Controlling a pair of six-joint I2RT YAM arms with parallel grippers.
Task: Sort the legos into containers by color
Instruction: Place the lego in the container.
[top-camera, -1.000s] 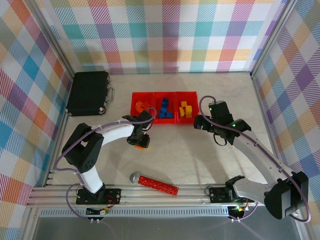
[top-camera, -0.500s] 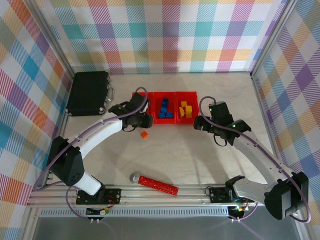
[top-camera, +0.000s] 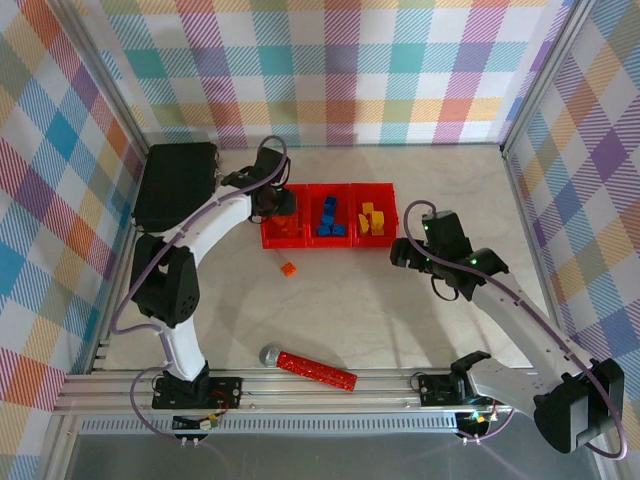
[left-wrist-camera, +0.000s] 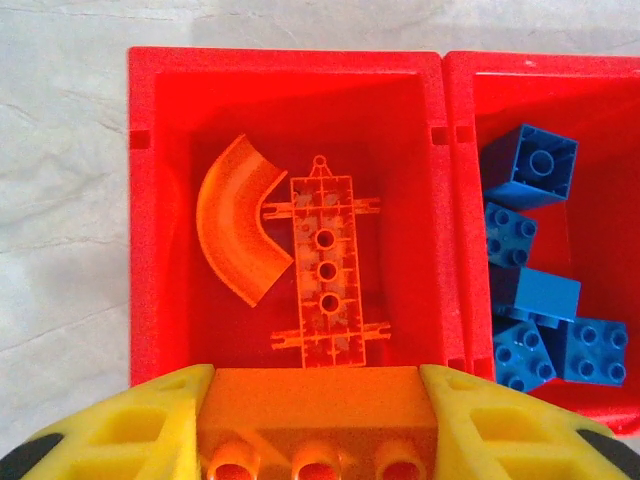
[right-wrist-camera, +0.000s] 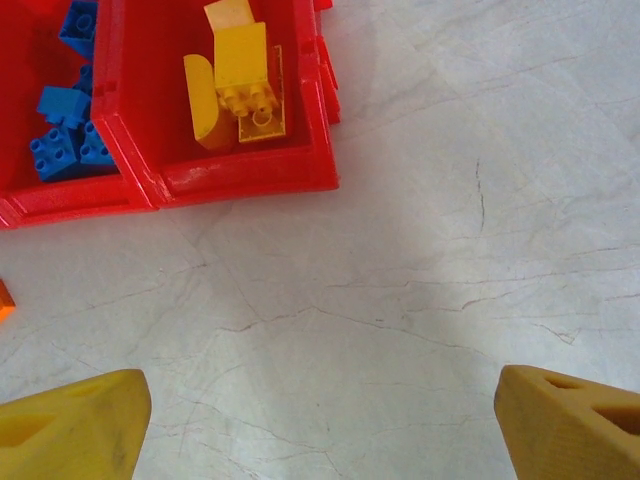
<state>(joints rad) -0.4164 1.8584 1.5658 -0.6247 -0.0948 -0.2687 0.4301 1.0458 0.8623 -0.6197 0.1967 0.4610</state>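
Pale marbled tabletop (top-camera: 400, 320), plaid walls all round. Your left gripper (left-wrist-camera: 318, 425) hangs over the left bin (left-wrist-camera: 285, 62), its fingers pinching an orange brick (left-wrist-camera: 318, 405). Two orange pieces (left-wrist-camera: 325, 265) already lie in that bin. Blue bricks (left-wrist-camera: 530, 290) sit in the middle one, yellow bricks (right-wrist-camera: 235, 85) in the right. Your right gripper (right-wrist-camera: 320, 425) is spread wide and empty over bare table near the yellow bin. One orange lego (top-camera: 288, 268) lies loose just in front of the bins.

Risk: the held brick looks to sit above the bin's floor. Release here and it should drop into the left bin. Drift right and it lands among the blues.
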